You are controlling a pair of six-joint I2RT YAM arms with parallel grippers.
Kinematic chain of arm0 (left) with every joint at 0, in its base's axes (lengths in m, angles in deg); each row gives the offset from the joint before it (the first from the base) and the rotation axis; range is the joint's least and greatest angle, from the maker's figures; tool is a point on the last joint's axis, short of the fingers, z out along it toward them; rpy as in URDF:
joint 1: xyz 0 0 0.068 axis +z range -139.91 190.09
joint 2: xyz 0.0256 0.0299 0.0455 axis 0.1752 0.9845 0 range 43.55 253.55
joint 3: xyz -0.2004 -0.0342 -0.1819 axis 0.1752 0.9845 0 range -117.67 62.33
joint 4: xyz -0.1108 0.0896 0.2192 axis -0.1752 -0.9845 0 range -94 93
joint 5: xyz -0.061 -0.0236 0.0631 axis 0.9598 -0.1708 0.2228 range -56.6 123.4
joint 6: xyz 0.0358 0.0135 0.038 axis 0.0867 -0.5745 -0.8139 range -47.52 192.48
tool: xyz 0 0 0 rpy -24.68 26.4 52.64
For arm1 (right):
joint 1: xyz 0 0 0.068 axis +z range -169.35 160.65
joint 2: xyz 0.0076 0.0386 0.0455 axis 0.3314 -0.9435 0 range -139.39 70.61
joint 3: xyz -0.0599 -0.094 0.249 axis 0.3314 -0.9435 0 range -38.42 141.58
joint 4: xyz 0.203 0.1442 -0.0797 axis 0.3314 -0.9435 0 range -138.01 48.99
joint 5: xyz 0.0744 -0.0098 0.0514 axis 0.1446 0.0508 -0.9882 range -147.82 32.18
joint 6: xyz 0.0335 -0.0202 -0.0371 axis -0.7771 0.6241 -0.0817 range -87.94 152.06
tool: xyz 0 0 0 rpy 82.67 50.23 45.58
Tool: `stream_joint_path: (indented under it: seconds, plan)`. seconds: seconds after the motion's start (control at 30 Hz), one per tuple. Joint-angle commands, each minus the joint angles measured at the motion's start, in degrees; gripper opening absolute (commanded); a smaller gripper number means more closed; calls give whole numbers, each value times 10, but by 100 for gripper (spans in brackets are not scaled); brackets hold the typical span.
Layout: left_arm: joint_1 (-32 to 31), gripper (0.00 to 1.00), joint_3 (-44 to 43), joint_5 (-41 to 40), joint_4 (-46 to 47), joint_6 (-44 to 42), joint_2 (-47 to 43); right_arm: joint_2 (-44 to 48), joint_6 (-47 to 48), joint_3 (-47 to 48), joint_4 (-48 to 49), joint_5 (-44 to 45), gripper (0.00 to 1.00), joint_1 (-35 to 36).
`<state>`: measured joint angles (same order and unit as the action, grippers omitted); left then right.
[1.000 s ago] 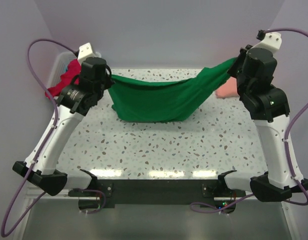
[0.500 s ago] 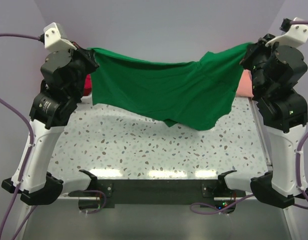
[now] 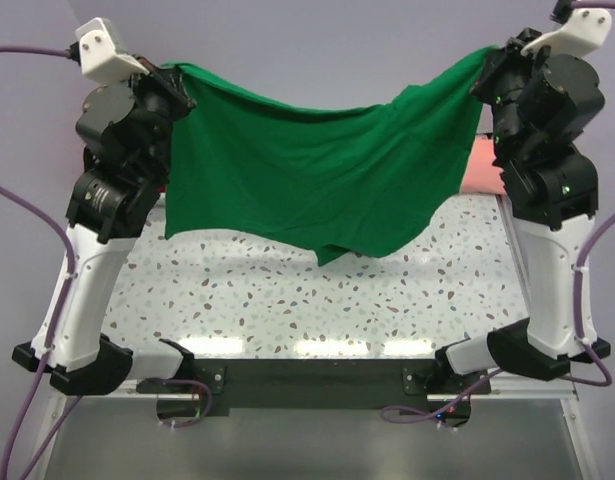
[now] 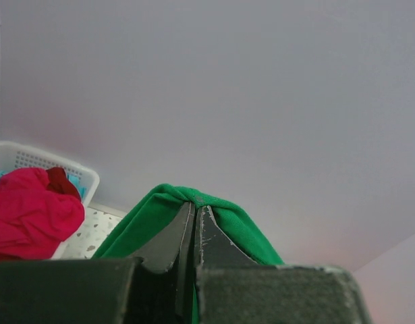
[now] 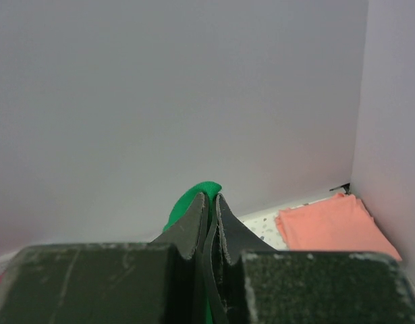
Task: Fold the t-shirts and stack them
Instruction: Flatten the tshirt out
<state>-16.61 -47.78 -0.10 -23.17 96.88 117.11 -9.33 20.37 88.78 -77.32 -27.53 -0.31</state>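
Near edge: left arm [image 3: 87, 290] and right arm [image 3: 547, 290] rise tall on either side of the grey-and-white speckled table [image 3: 337, 300].

Mid-air, between the arms: bright green cotton t-shirt [image 3: 307, 180], stretched wide and slung like a hammock from one claw to the other. The top edge sags in the middle. The lower edge hangs uneven, deepest a little right of centre, over the middle of the table. From above, cannot tell whether that low point touches the surface.

Left gripper [image 4: 196, 206]: high on the left side, fingers pressed together with only a sliver between them. A fold of green fabric is pinched at the tips and drapes down both sides.

Right gripper [image 5: 210, 197]: high on the right side, likewise clamped tight on a bunched corner of the same shirt. Green cloth pokes up over the tips.

Far right corner of the table: salmon-pink t-shirt [image 5: 332, 226], folded flat, lying apart from the green one.

Far left: white plastic lattice basket [image 4: 75, 174] holding a crumpled magenta t-shirt [image 4: 28, 212], with a darker red garment [image 4: 59, 181] bunched just behind it.

Beyond: plain pale wall [image 3: 317, 40].
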Motion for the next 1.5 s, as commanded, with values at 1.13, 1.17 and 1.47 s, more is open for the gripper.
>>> stream_joint_path:
  seconds: [1.13, 1.17, 1.47]
  plan:
    - [46, 0, 88, -17, -46, 38, -79, 59, 88, 100, 93, -119, 0, -2]
    - [46, 0, 83, -12, -46, 36, -76, 59, 86, 101, 95, -124, 0, -2]
    - [46, 0, 7, -32, -29, 11, 12, 21, 83, 96, 105, -124, 0, -2]
